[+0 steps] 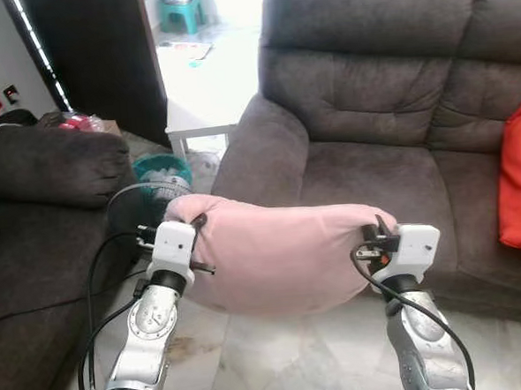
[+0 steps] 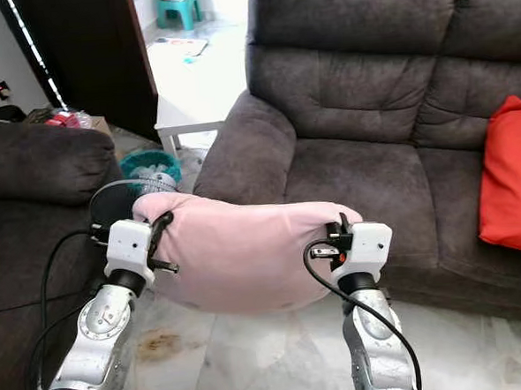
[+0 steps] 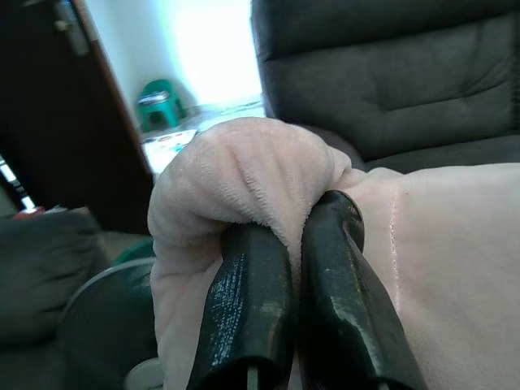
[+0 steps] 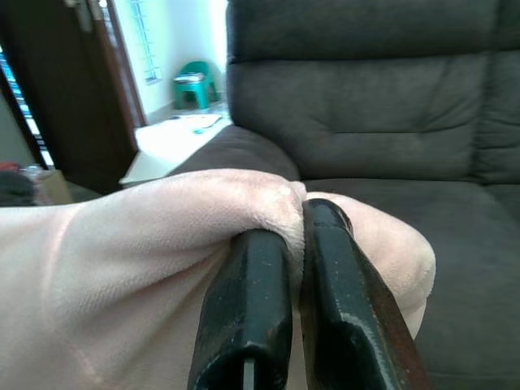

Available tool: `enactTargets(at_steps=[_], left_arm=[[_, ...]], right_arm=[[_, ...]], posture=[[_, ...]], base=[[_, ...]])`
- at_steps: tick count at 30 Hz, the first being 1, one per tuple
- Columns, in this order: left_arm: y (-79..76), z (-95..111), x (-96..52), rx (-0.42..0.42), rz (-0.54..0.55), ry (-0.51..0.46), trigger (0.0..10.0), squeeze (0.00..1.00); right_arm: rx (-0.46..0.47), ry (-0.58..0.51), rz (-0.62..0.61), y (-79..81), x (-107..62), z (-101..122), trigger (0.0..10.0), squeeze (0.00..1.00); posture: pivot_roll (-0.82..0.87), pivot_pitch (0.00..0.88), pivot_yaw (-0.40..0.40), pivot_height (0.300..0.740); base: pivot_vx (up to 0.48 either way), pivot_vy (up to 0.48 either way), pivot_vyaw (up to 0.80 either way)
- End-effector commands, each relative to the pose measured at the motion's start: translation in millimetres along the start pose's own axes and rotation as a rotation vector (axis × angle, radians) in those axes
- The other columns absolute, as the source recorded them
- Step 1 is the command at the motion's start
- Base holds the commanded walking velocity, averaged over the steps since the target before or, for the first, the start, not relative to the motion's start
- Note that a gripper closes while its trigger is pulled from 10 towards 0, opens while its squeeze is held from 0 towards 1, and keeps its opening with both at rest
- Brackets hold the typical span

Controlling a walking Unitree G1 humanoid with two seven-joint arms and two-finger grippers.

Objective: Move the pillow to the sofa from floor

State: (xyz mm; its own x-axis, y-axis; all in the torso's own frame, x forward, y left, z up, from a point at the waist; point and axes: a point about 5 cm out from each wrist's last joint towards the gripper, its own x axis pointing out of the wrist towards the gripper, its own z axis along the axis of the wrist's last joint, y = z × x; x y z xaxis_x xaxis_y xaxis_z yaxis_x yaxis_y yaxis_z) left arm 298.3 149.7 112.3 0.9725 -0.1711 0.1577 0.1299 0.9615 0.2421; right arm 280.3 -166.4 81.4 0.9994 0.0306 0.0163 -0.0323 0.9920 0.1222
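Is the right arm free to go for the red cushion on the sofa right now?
Probably not. The right claw is shut on one end of the pink pillow, the left claw on the other. The red cushion lies unobstructed on the sofa, but reaching means releasing first.

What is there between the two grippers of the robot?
The pink pillow spans the whole stretch: the left gripper pinches one end and the right gripper the other, as the eye views show.
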Motion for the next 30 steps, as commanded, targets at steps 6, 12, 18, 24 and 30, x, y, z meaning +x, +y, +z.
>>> enactTargets(at_steps=[6, 12, 18, 24, 30], left_arm=[[1.3, 12.4, 3.9, 0.007, 0.003, -0.053, 10.0, 0.00], [-0.3, 11.6, 2.7, 0.004, 0.001, -0.050, 10.0, 0.00], [-0.5, 10.8, 1.8, 0.007, 0.001, -0.048, 10.0, 0.00], [-1.2, 9.9, 0.4, 0.003, 0.002, -0.046, 10.0, 0.00], [-1.4, 7.8, -0.8, -0.008, 0.001, -0.038, 10.0, 0.00]], right_arm=[[0.000, -0.083, -0.027, -3.9, 0.3, 16.5, 10.0, 0.00], [-0.003, -0.078, -0.026, -4.6, -0.4, 15.7, 10.0, 0.00], [-0.003, -0.076, -0.023, -4.0, 0.5, 15.4, 10.0, 0.00], [-0.006, -0.074, -0.019, -4.3, 0.4, 15.0, 10.0, 0.00], [-0.009, -0.068, -0.009, -3.1, 0.9, 13.9, 10.0, 0.00]], posture=[[0.07, 0.000, -0.037, 0.740], [0.07, 0.000, -0.039, 0.740], [0.07, 0.000, -0.043, 0.740], [0.07, 0.000, -0.043, 0.740], [0.08, 0.000, -0.051, 0.740]], base=[[0.000, -0.265, 0.00], [0.000, -0.279, 0.00], [0.000, -0.341, 0.00], [0.000, -0.391, 0.00], [0.000, -0.114, 0.00]])
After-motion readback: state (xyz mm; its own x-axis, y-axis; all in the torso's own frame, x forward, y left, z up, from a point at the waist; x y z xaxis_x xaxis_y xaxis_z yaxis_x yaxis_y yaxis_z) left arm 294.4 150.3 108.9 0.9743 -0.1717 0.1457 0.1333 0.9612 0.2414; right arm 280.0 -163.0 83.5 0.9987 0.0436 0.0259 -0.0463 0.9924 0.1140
